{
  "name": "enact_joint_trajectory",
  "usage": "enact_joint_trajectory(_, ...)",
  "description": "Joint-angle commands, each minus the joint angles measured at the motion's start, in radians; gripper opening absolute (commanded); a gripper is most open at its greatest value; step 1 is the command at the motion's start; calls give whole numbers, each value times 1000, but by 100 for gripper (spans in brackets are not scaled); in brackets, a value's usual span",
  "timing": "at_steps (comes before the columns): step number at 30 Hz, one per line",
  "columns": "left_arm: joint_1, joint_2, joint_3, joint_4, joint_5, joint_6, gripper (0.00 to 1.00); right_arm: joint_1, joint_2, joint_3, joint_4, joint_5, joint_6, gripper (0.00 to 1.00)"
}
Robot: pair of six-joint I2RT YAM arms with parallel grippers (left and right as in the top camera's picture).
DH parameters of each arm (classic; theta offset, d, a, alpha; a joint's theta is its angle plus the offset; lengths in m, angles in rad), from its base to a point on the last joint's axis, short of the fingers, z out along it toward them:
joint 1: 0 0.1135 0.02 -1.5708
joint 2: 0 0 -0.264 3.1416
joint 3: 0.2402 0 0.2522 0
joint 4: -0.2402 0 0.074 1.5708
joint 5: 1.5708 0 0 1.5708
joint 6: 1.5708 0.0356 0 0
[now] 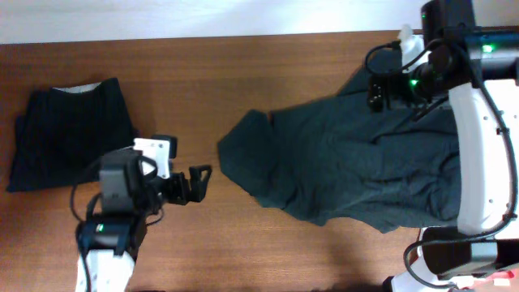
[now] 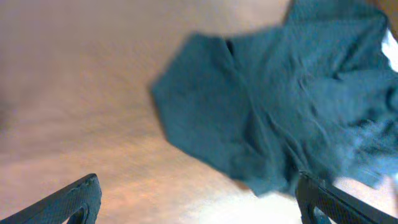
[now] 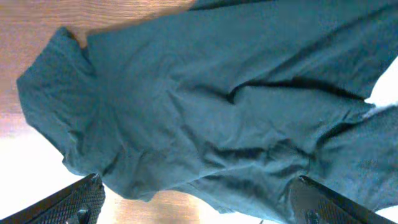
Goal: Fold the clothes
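A large dark T-shirt (image 1: 349,170) lies crumpled and spread out on the wooden table at centre right; no letters show on it. It fills the right wrist view (image 3: 217,106) and the upper right of the left wrist view (image 2: 280,106). A folded black shirt (image 1: 69,138) lies at the far left. My left gripper (image 1: 199,182) is open and empty over bare wood, just left of the dark shirt's sleeve; its fingers (image 2: 199,205) frame bare table. My right gripper (image 1: 375,91) hovers open above the shirt's far edge, its fingers (image 3: 199,202) apart and empty.
The table's (image 1: 243,81) far edge runs along the top against a white strip. A white piece is part of the right gripper at the top right. The right arm's white link (image 1: 478,154) crosses over the shirt's right side.
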Motion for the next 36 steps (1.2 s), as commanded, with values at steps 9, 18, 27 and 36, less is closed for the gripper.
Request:
enact_joint_trajectory(9,-270,457,18,78,100,-418,99,-42,-12,0,-23,-10,13,99)
enact_joint_trajectory(18,-427,662,18,310,82,-586,84,-42,-12,0,-30,-10,12,99)
enact_joint_trajectory(27,-433,704,20,455,-46,-605,1,-42,-12,0,-34,-2,13,99)
enact_joint_trajectory(36,-9,599,317,223,-307,-284,1,-42,-12,0,-37,24,13,99)
